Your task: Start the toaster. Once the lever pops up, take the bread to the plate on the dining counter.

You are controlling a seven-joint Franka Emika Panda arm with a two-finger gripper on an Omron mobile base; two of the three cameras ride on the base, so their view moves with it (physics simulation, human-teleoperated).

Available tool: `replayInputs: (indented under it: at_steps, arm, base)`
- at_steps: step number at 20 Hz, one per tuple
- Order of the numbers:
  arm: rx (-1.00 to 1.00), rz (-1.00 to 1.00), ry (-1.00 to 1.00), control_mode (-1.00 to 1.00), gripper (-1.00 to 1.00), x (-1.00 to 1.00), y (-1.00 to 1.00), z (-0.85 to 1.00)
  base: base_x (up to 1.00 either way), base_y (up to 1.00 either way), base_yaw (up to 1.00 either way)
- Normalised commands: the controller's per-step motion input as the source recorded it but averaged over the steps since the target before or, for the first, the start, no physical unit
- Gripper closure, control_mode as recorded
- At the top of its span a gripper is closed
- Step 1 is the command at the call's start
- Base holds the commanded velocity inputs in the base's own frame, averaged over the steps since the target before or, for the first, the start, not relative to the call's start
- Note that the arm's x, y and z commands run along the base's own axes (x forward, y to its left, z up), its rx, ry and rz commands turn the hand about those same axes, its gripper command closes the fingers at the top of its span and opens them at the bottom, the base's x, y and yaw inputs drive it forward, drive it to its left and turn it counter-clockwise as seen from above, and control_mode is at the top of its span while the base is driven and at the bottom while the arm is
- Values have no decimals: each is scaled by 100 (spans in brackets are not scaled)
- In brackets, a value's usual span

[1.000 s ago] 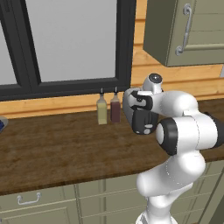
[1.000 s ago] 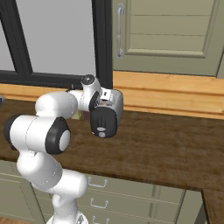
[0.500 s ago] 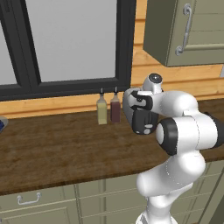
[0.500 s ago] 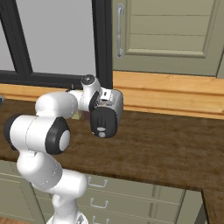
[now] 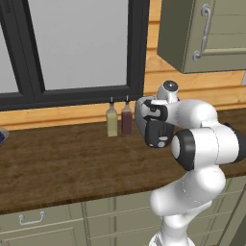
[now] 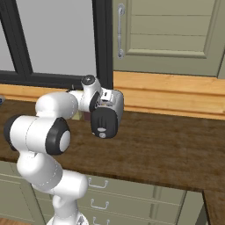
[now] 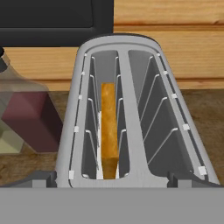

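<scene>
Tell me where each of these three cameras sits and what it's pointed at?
Left base view: behind the arm's left, facing the counter and two bottles; arm at right.
Right base view: behind its right, same counter; arm at left.
Hand view: on the hand, looking down into the toaster, bread in one slot.
Shared: counter, window, bottles.

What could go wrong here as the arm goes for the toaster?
The two bottles stand close beside the toaster, so a sideways swing may tip them. The bread sits deep in one narrow slot, so the open claw may snag the wire guides. The arm's own hand hides the toaster from both base views.
</scene>
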Motion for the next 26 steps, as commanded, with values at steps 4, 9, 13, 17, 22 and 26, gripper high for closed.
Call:
replayInputs:
  at_steps: [4, 9, 13, 17, 22, 26]
  arm:
    - [0, 0, 0, -100, -100, 0, 0, 0]
    - [0, 0, 0, -100, -100, 0, 0, 0]
    - [0, 0, 0, -100, -100, 0, 0, 0]
    - [0, 0, 0, -100, -100, 0, 0, 0]
    - [0, 0, 0, -100, -100, 0, 0, 0]
    - [0, 0, 0, -100, -100, 0, 0, 0]
  base:
    - [0, 0, 0]
    - [0, 0, 0]
    - [0, 0, 0]
    - [0, 0, 0]
    - [0, 0, 0]
    - [0, 0, 0]
